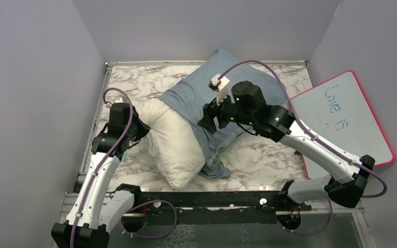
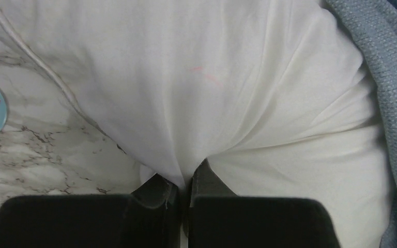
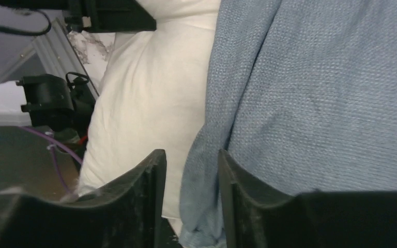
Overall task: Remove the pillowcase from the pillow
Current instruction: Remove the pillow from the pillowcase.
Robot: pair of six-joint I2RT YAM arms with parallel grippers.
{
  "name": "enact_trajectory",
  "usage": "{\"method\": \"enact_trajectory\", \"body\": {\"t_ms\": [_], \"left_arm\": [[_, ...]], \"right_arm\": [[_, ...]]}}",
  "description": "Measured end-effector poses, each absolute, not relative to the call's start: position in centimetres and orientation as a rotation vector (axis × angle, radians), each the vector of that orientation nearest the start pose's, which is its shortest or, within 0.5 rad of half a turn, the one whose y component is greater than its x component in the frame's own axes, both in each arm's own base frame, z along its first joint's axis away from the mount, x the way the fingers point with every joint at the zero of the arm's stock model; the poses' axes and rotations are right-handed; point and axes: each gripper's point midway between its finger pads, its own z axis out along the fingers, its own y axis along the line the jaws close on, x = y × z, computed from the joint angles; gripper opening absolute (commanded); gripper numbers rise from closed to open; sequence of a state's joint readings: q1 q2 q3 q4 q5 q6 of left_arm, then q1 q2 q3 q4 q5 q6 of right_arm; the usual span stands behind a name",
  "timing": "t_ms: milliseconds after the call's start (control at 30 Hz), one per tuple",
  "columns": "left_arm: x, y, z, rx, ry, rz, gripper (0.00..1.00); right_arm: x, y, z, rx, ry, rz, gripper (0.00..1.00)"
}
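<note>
L: pillow fabric is pinched by closed left fingers | R: pillowcase edge is below parted right fingers; not clamped

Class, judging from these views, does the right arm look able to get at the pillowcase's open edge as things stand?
Probably yes. The right arm has its jaws parted above the pillowcase edge, beside the bare pillow; nothing visible blocks the way.

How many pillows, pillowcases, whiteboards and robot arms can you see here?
pillow: 1
pillowcase: 1
whiteboard: 1
robot arms: 2, the left arm and the right arm
Total: 5
</note>
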State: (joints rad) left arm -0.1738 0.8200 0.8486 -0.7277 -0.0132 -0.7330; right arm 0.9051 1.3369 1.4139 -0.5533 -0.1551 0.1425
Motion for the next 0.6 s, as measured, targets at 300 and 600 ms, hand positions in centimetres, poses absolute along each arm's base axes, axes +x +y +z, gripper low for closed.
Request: {"method": "enact_trajectory", "body": {"t_ms": [300,600], "left_arm": [[26.7,-5.1,19.4,-0.532,2.284,-0.308,0.00],[26.9,-5.2,19.4,-0.485,2.298,-0.315,0.00]], "right_arm": [[35.1,21.7,35.8,-0.299,1.915,0.356,0.91],[48.9,8.8,30.4,0.151,2.079,0.375,0.95]]}}
